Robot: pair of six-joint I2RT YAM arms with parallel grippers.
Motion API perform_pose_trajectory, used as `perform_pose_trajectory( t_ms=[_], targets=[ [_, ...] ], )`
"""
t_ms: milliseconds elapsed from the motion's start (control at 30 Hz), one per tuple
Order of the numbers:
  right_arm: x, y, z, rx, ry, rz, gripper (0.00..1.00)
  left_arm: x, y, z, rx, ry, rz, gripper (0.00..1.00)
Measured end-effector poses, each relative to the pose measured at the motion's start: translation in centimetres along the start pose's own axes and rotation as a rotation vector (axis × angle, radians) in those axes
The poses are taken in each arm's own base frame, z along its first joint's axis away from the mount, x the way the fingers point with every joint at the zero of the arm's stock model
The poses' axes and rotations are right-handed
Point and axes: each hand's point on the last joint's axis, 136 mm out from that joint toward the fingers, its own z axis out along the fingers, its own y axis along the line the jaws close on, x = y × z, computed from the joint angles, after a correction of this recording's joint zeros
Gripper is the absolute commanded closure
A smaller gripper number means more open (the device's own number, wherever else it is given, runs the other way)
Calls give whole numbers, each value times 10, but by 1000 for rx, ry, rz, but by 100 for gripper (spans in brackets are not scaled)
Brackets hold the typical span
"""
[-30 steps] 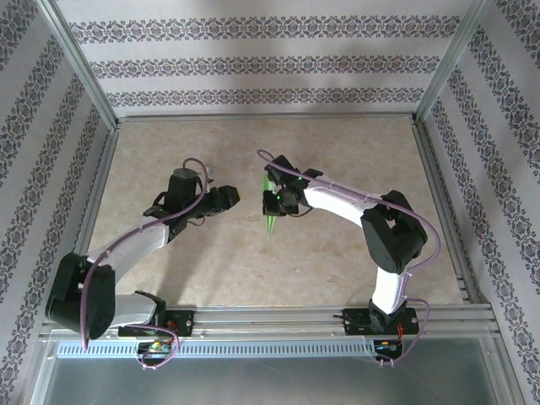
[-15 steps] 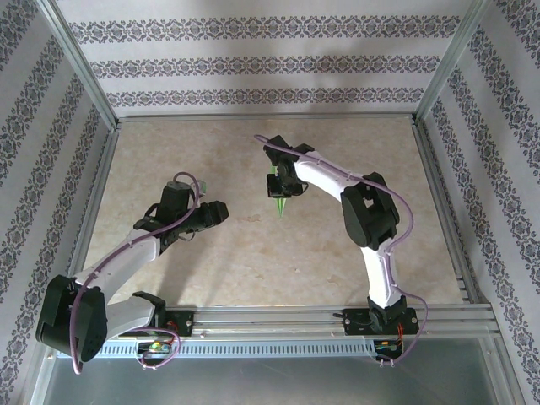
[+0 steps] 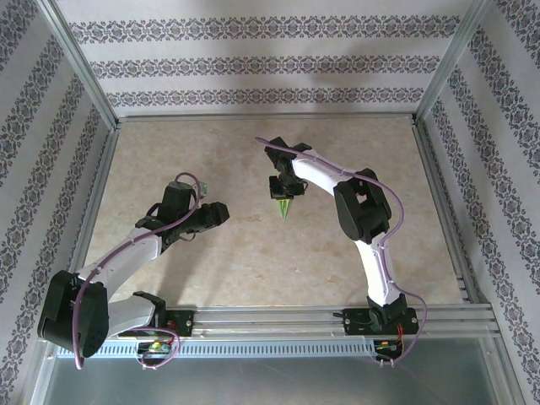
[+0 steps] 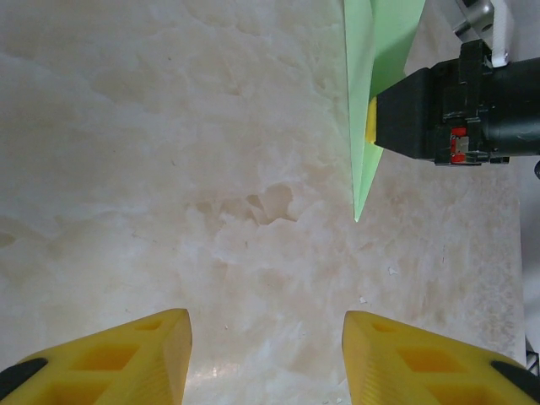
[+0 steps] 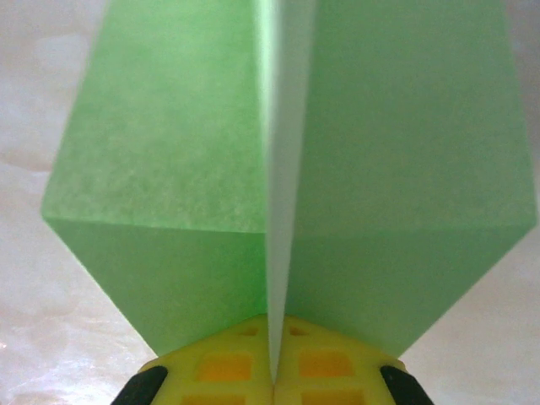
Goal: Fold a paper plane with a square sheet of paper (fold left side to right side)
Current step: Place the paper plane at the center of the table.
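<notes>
Two yellow fingers (image 4: 126, 359) of the left gripper (image 4: 263, 333) stand apart at the near side, nothing btwn them, just beige tabletop (image 4: 169, 126) underneath. It holds nothing and touches no paper.

Just beyond, w/ a gap, the paper plane (image 4: 361, 101) points its sharp nose back toward the arm bases. It's a slim green dart. No flat square sheet lies on the table. Whether the nose rests on the surface or hangs just above it can't be told.

A bit farther, the right gripper (image 5: 272, 375) is clamped on the plane's centre fold. Its pads are pressed together w/ the crease btwn them, and the wings spread to either side in the wrist view.

Progress, as a judgement: folding looks done, since the nose, wings and centre crease are all formed. What's left is prob. only setting the plane down, letting go and pulling both arms back.

Re containers: the plane sits in no box or tray. It's in the right gripper's grip over open tabletop, mid-table. The patterned back wall (image 3: 270, 63) is well beyond.
</notes>
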Motion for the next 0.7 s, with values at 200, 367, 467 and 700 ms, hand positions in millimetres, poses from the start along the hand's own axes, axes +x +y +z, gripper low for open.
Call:
perform_pose_trajectory(
  t_ms=[200, 367, 467, 700],
  targets=[
    [1, -2, 6, 1, 14, 2, 84, 0, 0, 0, 0, -1, 0, 49],
    [1, -1, 8, -2, 16, 3, 78, 0, 0, 0, 0, 0, 0, 49],
    [0, 0, 8, -5, 14, 6, 74, 0, 0, 0, 0, -1, 0, 49],
    [0, 1, 9, -15, 2, 27, 58, 0, 1, 0, -2, 0, -1, 48]
  ],
)
